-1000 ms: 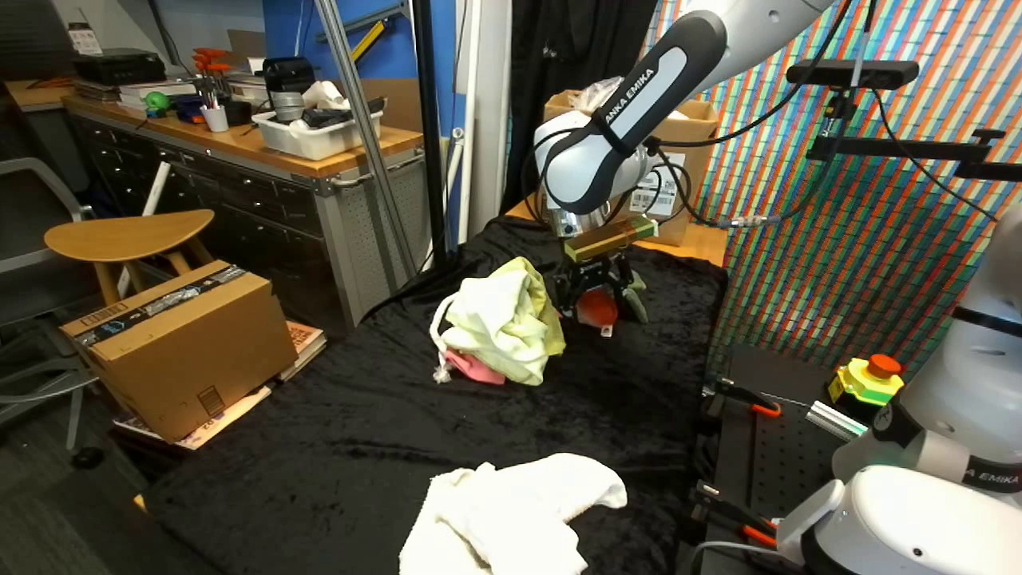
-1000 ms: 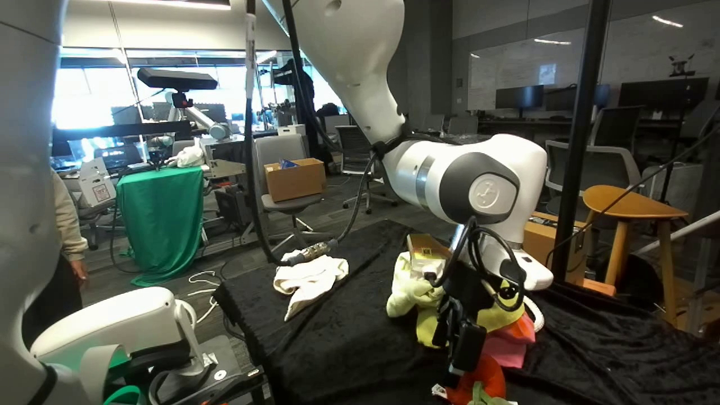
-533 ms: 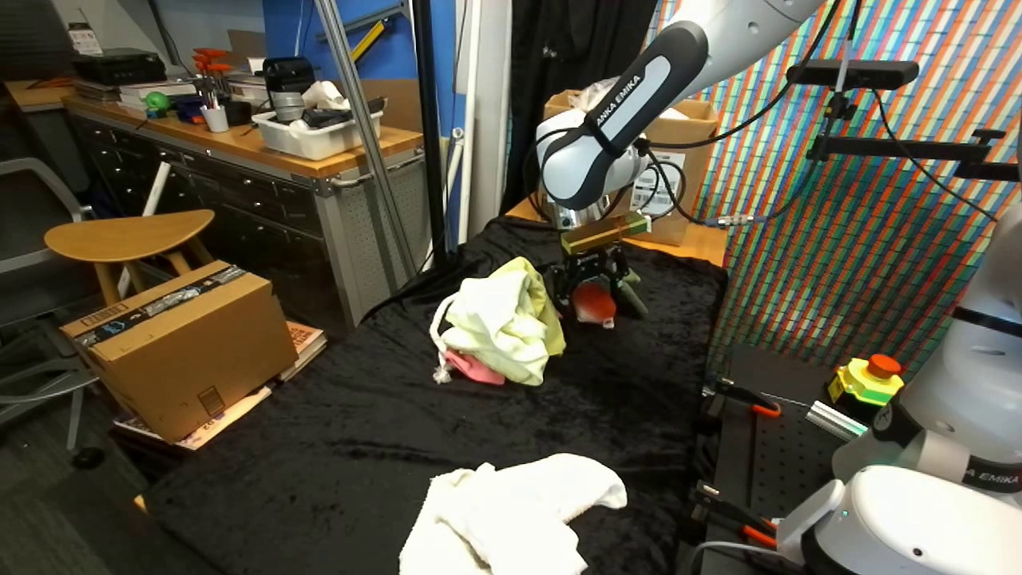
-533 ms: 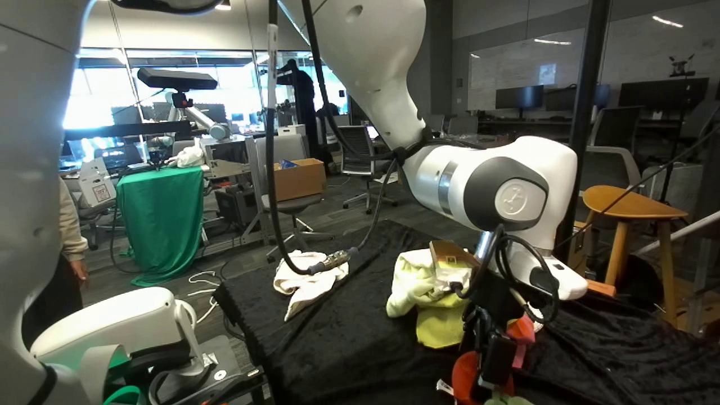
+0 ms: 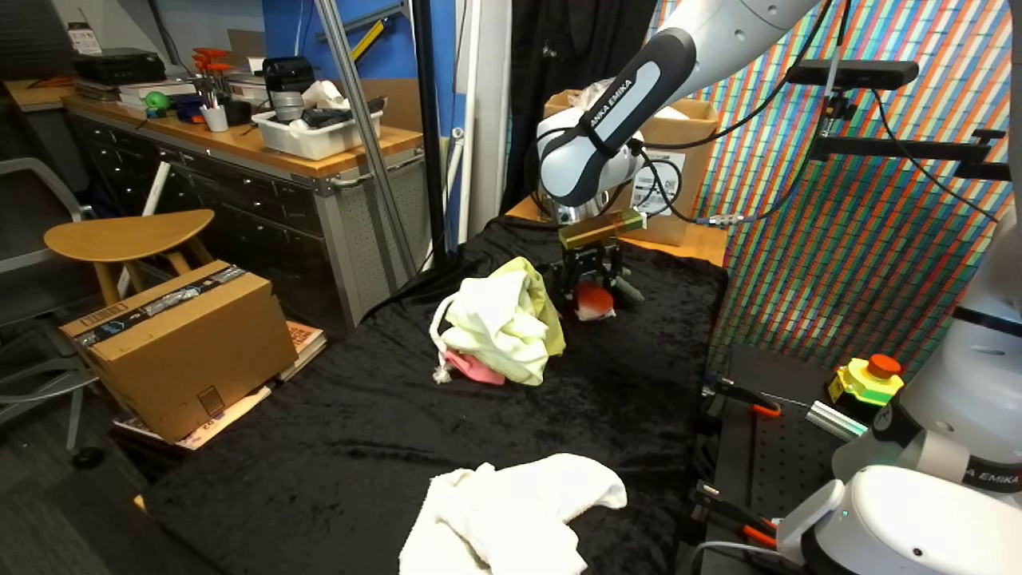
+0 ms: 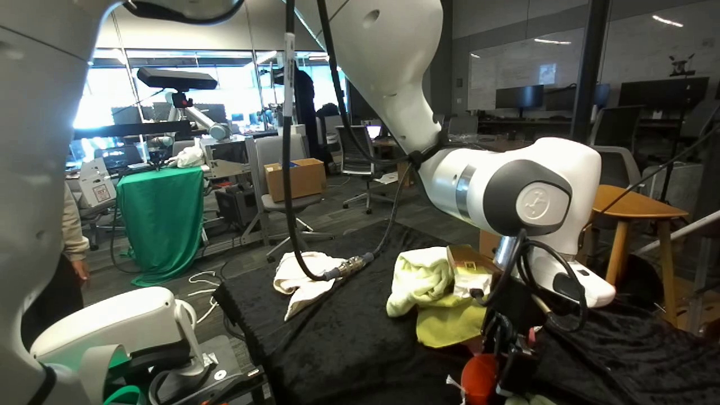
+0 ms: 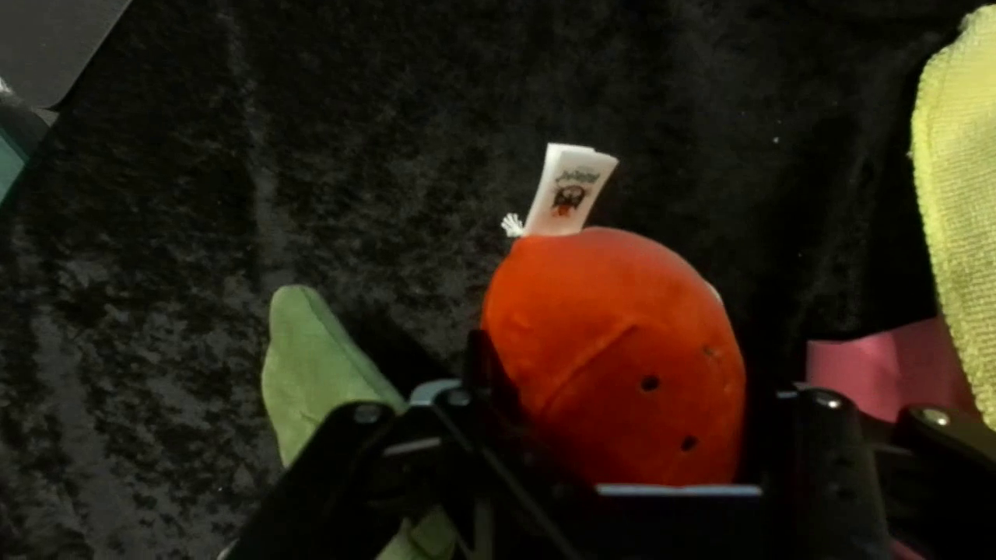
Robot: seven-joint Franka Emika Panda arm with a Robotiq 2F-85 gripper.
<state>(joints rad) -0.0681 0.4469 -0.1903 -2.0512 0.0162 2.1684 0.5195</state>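
Gripper [image 7: 622, 397] and red plush [image 7: 615, 303] have shifted together a bit, still near the yellow cloth [image 5: 499, 319]; jaws are still closing around the plush, so I'd keep closing them and not bump the cloth.

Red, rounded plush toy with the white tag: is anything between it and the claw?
Nothing visible: in the wrist view, the red, rounded plush toy sits between the fingers of the black claw. The pale-green fabric piece lies outside that gap.

In an exterior view, your gripper [image 5: 593, 288] straddles a rounded red object [image 5: 594, 301] beside a pale yellow cloth bundle [image 5: 499, 319] on black fabric [image 5: 343, 463]; a white towel [image 5: 511, 515] lies well apart.
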